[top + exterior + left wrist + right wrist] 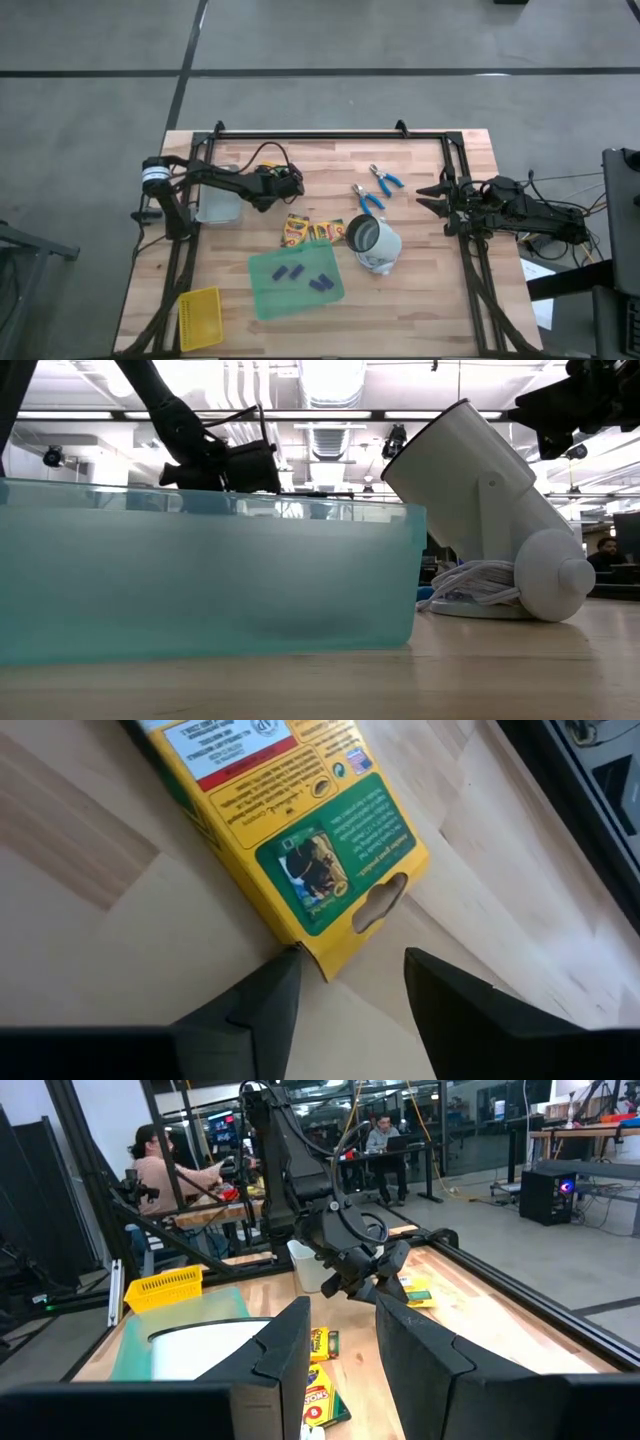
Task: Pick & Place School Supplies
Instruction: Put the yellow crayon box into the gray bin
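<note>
A yellow-and-green crayon box (320, 850) lies flat on the table. My left gripper (350, 958) is open and slants down at the end of the box with the hang hole (378, 905), its fingertips on either side of that end's corner. From the right wrist view the same box (415, 1293) lies beside that gripper (365, 1277). Two more crayon boxes (296, 231) (326, 232) lie mid-table. Several purple-blue pieces (288, 272) rest on a translucent green tray (270, 295). Two blue-handled tools (385, 179) (367, 199) lie farther back. My right gripper (427, 195) waits open at the right edge. My left gripper has one fingertip (285, 970) right at the box's corner (305, 948). I cannot tell whether it touches. The box lies flat on the table.
A white tilted cylinder on a round base (375, 245) stands right of the crayon boxes. A clear bin (218, 205) sits under the left arm and a yellow mesh basket (200, 318) at the near left. The green tray (200, 580) fills the lower left of the low view. People sit beyond the table.
</note>
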